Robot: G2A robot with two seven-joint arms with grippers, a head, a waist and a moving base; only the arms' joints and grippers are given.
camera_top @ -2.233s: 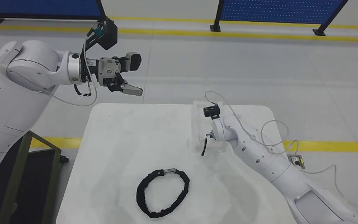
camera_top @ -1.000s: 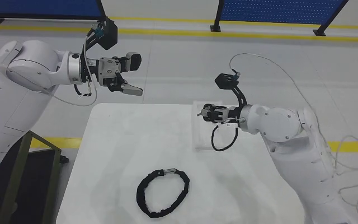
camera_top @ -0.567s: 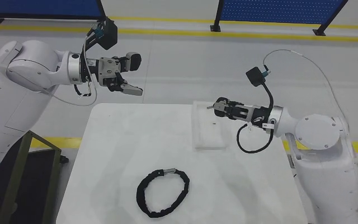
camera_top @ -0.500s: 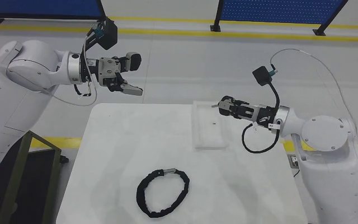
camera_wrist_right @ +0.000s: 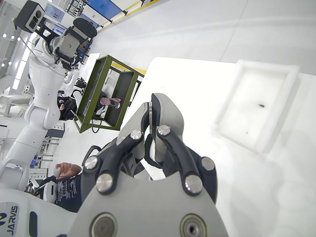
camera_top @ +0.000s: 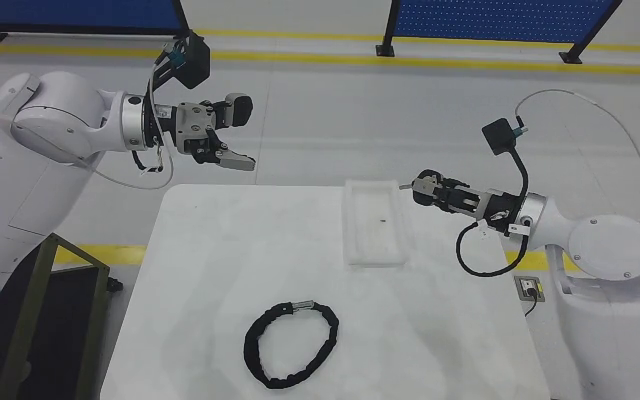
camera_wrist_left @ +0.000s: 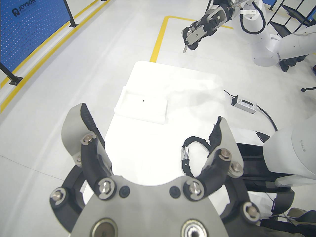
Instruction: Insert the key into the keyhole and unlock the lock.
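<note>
Pinching the key (camera_wrist_left: 185,48) tip-outward, presumably ready for insertion, the right gripper (camera_top: 418,187) hangs near the tray (camera_top: 349,222) and well apart from the lock (camera_top: 290,346) on the table (camera_top: 200,300), while the left gripper (camera_top: 243,135) sits wide open and empty, likely free to steady that lock.

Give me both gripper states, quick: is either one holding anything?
Left gripper: open, holding nothing.
Right gripper: closed on the key.

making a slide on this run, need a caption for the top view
Right tool holds the key aloft near the tray; left tool open; cable lock lies on the table.
</note>
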